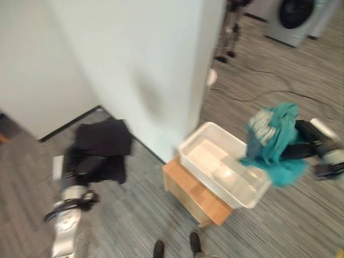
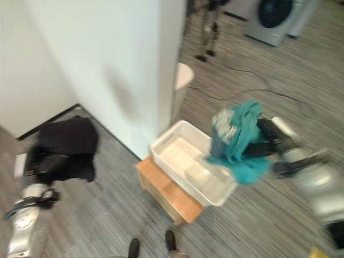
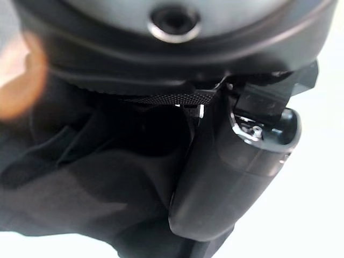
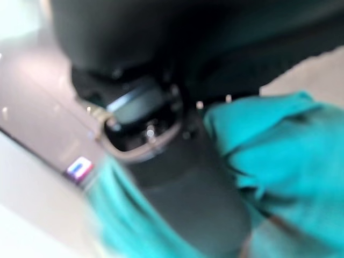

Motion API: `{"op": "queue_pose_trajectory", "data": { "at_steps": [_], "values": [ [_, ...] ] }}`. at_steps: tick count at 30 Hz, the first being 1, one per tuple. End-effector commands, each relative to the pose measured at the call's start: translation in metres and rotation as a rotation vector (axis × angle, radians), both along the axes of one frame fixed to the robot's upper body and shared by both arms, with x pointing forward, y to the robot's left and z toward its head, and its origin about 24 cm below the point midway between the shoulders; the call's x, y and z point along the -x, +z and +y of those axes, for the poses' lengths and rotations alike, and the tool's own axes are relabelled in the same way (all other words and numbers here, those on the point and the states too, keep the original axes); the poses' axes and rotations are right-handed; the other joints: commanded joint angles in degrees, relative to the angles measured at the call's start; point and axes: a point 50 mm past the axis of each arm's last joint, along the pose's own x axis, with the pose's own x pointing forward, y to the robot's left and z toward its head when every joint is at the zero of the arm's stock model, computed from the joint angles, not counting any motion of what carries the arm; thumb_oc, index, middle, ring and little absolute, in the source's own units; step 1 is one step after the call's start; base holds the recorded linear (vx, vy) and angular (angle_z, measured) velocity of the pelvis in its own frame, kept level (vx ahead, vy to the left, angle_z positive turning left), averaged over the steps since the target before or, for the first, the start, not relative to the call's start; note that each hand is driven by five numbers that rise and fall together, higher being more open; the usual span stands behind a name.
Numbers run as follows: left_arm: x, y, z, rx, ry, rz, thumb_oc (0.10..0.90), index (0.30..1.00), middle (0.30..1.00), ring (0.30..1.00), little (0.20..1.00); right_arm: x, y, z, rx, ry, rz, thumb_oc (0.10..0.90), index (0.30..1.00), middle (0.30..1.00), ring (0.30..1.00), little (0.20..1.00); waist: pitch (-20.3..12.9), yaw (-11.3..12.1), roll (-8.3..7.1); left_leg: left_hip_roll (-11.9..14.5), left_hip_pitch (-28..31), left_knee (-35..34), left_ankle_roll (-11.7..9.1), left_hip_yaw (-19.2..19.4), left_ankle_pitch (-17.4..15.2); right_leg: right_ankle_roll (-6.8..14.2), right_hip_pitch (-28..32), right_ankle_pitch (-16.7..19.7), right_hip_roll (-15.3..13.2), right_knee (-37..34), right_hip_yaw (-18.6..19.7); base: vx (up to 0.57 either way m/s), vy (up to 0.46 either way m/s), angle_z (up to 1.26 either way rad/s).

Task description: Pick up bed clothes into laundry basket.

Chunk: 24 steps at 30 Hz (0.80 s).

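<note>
Right eye view: a teal garment [image 2: 239, 141] hangs bunched from the right hand [image 2: 271, 141], whose dark fingers are curled into the cloth and clamp it. It is carried in the air just over the near-right end of the white laundry basket [image 2: 177, 136], likely so that letting go would drop it inside the walls. In the right wrist view the same teal cloth [image 4: 279, 161] wraps round the thumb [image 4: 177, 199], so the hold looks firm.

The basket looks empty and sits on a low wooden box [image 2: 164, 193], raised off the striped floor [image 2: 107, 215], beside a white wall corner [image 2: 134, 64].

Well apart, a black garment [image 1: 105, 142] hangs in the air from the left hand. In the left wrist view its thumb [image 3: 226, 177] presses against dark cloth [image 3: 97, 188], and the fingers have closed on it.

A washing machine [image 1: 295, 19] stands far behind.
</note>
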Motion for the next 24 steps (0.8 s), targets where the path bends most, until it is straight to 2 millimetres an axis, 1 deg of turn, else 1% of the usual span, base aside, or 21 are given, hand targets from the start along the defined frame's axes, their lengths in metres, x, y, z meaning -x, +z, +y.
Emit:
{"op": "queue_pose_trajectory", "data": {
  "at_steps": [1,4,7,10,14,15,16,17,18,19,21,23,24],
  "values": [
    [-0.009,0.063,0.008,-0.113,-0.049,-0.287,0.4,0.3,0.3,0.3,0.3,-0.02,0.064,0.016,0.125,0.048,-0.267,0.4,0.3,0.3,0.3,0.3,-6.8,2.0,-2.6,-0.2,-2.0,0.0,-3.1,-1.3,-0.6,4.3,2.5,-7.2,-0.4,0.7,-1.2,0.0,0.013,-0.03],
    [-0.009,0.061,0.007,-0.109,-0.055,-0.279,0.4,0.3,0.3,0.3,0.3,-0.034,0.076,0.024,0.2,0.049,-0.262,0.4,0.3,0.3,0.3,0.3,-6.4,3.1,-2.92,-0.4,-2.9,0.0,-3.1,-1.5,-0.3,4.5,2.0,-6.9,-0.4,0.3,-1.3,-0.01,0.008,-0.05],
    [-0.008,0.058,0.005,-0.098,-0.058,-0.27,0.4,0.3,0.3,0.3,0.3,-0.045,0.085,0.039,0.223,0.083,-0.287,0.4,0.3,0.3,0.3,0.3,-5.9,3.4,-2.71,-0.6,-4.1,0.0,-3.1,-1.7,0.2,4.6,1.2,-6.8,-0.5,0.3,-1.7,-0.02,0.021,0.09],
    [-0.008,0.057,0.005,-0.088,-0.051,-0.268,0.4,0.3,0.3,0.3,0.3,-0.052,0.082,0.051,0.2,0.123,-0.285,0.4,0.3,0.3,0.3,0.3,-5.4,3.7,-2.45,-0.8,-4.9,0.0,-3.1,-1.9,0.5,4.7,0.5,-6.7,-0.6,0.3,-2.0,-0.01,0.021,0.12],
    [-0.009,0.053,0.005,-0.08,-0.044,-0.253,0.4,0.3,0.3,0.3,0.3,-0.057,0.062,0.07,0.197,0.209,-0.227,0.4,0.3,0.3,0.3,0.3,-4.9,3.9,-2.25,-1.0,-5.2,0.0,-3.1,-2.1,0.6,4.7,0.4,-6.7,-0.7,0.3,-2.3,0.01,0.023,0.09],
    [-0.009,0.053,0.005,-0.081,-0.044,-0.253,0.4,0.3,0.3,0.3,0.3,-0.057,0.062,0.07,0.197,0.208,-0.226,0.4,0.3,0.3,0.3,0.3,-4.9,3.9,-2.28,-1.0,-5.2,0.0,-3.1,-2.1,0.6,4.7,0.4,-6.7,-0.7,0.3,-2.3,0.02,0.025,0.1],
    [-0.008,0.053,0.005,-0.084,-0.044,-0.249,0.4,0.3,0.3,0.3,0.3,-0.057,0.047,0.078,0.224,0.259,-0.155,0.4,0.3,0.3,0.3,0.3,-4.8,3.9,-2.22,-1.0,-5.1,0.0,-3.0,-2.0,0.5,4.7,0.5,-6.8,-0.8,0.3,-2.3,0.02,0.024,0.03],
    [-0.007,0.052,0.005,-0.088,-0.047,-0.246,0.4,0.3,0.3,0.3,0.3,-0.056,0.042,0.079,0.235,0.269,-0.13,0.4,0.3,0.3,0.3,0.3,-4.7,4.0,-2.24,-1.1,-4.9,0.0,-3.0,-2.0,0.4,4.7,0.7,-6.8,-0.8,0.3,-2.3,0.02,0.036,0.03],
    [-0.007,0.052,0.005,-0.089,-0.047,-0.245,0.4,0.3,0.3,0.3,0.3,-0.055,0.031,0.08,0.265,0.285,-0.075,0.4,0.3,0.3,0.3,0.3,-4.5,4.0,-2.27,-1.1,-4.9,0.0,-2.9,-1.9,0.3,4.7,0.7,-6.8,-0.8,0.3,-2.3,0.0,0.0,0.0],
    [-0.007,0.052,0.005,-0.09,-0.048,-0.244,0.4,0.3,0.3,0.3,0.3,-0.055,0.031,0.08,0.265,0.285,-0.074,0.4,0.3,0.3,0.3,0.3,-4.5,4.0,-2.28,-1.1,-4.9,0.0,-2.9,-1.9,0.3,4.7,0.7,-6.8,-0.8,0.3,-2.3,0.0,0.0,0.0],
    [-0.007,0.053,0.005,-0.099,-0.052,-0.243,0.4,0.3,0.3,0.3,0.3,-0.053,0.016,0.075,0.329,0.274,0.003,0.4,0.3,0.3,0.3,0.3,-3.9,4.1,-2.22,-1.2,-5.0,0.0,-2.8,-1.9,0.2,4.8,0.5,-6.7,-1.2,0.3,-2.4,0.0,0.017,0.0],
    [-0.008,0.054,0.004,-0.102,-0.058,-0.246,0.4,0.3,0.3,0.3,0.3,-0.053,0.008,0.071,0.348,0.255,0.038,0.4,0.3,0.3,0.3,0.3,-3.4,4.3,-2.23,-1.2,-5.4,0.0,-2.8,-2.0,0.2,4.9,0.1,-6.6,-1.2,0.3,-2.4,0.0,0.0,0.0],
    [-0.008,0.054,0.004,-0.103,-0.059,-0.247,0.4,0.3,0.3,0.3,0.3,-0.053,0.007,0.07,0.349,0.251,0.041,0.4,0.3,0.3,0.3,0.3,-3.4,4.3,-2.21,-1.3,-5.6,0.0,-2.7,-2.0,0.3,4.9,-0.1,-6.5,-1.3,0.3,-2.4,0.0,0.0,0.0]
  ]
}}
